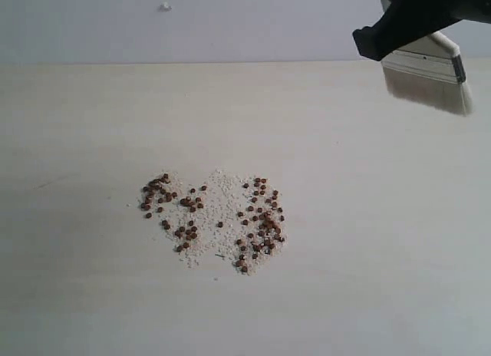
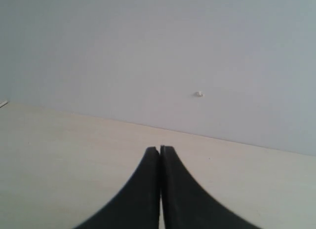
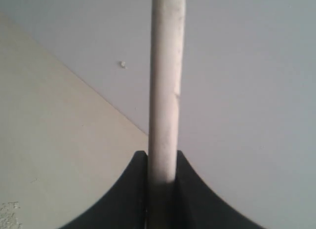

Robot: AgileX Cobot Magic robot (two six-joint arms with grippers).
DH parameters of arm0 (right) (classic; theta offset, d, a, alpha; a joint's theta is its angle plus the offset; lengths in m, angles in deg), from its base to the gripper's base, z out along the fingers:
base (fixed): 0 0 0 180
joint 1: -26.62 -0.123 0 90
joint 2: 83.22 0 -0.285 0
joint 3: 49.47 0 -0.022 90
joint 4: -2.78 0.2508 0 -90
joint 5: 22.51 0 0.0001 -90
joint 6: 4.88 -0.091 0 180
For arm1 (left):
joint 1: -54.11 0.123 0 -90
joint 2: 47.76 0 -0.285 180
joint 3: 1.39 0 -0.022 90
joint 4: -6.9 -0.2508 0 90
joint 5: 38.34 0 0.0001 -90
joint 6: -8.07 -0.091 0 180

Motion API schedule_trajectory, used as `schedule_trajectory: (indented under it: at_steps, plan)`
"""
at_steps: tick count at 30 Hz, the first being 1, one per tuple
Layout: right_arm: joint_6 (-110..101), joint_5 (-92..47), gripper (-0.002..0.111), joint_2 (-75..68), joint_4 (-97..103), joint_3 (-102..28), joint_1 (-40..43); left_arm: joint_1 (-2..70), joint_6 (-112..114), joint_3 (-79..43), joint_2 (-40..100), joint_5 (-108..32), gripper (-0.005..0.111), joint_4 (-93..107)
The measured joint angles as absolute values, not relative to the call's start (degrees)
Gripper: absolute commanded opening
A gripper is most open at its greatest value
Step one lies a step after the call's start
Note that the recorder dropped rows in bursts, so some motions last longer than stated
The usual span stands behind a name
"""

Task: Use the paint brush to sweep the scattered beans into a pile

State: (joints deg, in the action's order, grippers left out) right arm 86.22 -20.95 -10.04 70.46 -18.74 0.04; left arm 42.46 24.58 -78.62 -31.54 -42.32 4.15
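The beans (image 1: 261,222) lie scattered mid-table in loose reddish-brown clusters, one at the left (image 1: 157,193) and a denser one at the right, mixed with off-white crumbs (image 1: 219,191). The paint brush (image 1: 426,68) hangs in the air at the far right, well away from the beans, with its silver ferrule and cream bristles (image 1: 430,93) pointing down. My right gripper (image 1: 376,41) is shut on its pale handle (image 3: 165,91), which stands between the black fingers (image 3: 136,179). My left gripper (image 2: 159,149) shows only in its own wrist view. It is shut and holds nothing.
The pale table (image 1: 92,279) runs back to a light grey wall (image 1: 230,22) that bears a small white speck (image 1: 165,6). A patch of crumbs (image 3: 9,214) shows at the edge of the right wrist view.
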Motion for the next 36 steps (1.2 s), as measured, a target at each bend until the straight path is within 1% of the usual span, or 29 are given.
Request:
schedule_trajectory:
  at_steps: [2,5,8,11,13,17,21,24,26,30,31,33,36]
  plan:
    - [76.73,-21.21,0.000,-10.04,60.73,-18.74,0.04,42.46,24.58,-78.62,-31.54,-42.32,0.000,4.15]
    - [49.35,-24.86,0.000,-10.04,37.79,-18.74,0.04,42.46,24.58,-78.62,-31.54,-42.32,0.000,4.15]
    - [21.55,-33.68,0.000,-10.04,15.19,-17.21,0.04,42.46,24.58,-78.62,-31.54,-42.32,0.000,4.15]
    - [9.71,-44.67,0.000,-10.04,5.50,-12.77,0.04,42.46,24.58,-78.62,-31.54,-42.32,0.000,4.15]
    - [8.69,-51.94,0.000,-9.94,5.19,-8.58,0.04,42.46,24.58,-78.62,-31.54,-42.32,0.000,4.15]
    - [14.86,-65.49,0.000,-9.16,14.59,-1.64,0.04,42.46,24.58,-78.62,-31.54,-42.32,0.000,4.15]
    - [21.59,-73.38,0.000,-7.56,20.92,3.33,0.04,42.46,24.58,-78.62,-31.54,-42.32,0.000,4.15]
    - [22.92,-75.82,0.000,-6.50,23.02,5.21,-0.20,42.46,24.58,-78.62,-31.54,-42.32,0.000,4.15]
    - [24.98,-78.37,0.000,-5.44,24.89,6.45,-2.79,42.46,24.58,-78.62,-31.54,-42.32,0.000,4.15]
    - [29.75,-83.38,0.000,-1.25,30.74,6.81,-11.01,42.46,24.58,-78.62,-31.54,-42.32,0.000,4.15]
    - [31.99,-87.28,0.000,2.09,34.25,6.81,-14.23,42.46,24.58,-78.62,-31.54,-42.32,0.000,4.15]
    - [32.57,-90.58,0.000,7.61,38.84,6.81,-17.53,42.46,24.58,-78.62,-31.54,-42.32,0.000,4.15]
    - [31.62,-90.89,0.000,16.24,44.00,5.37,-20.08,42.46,24.58,-78.62,-31.54,-42.32,0.000,4.15]
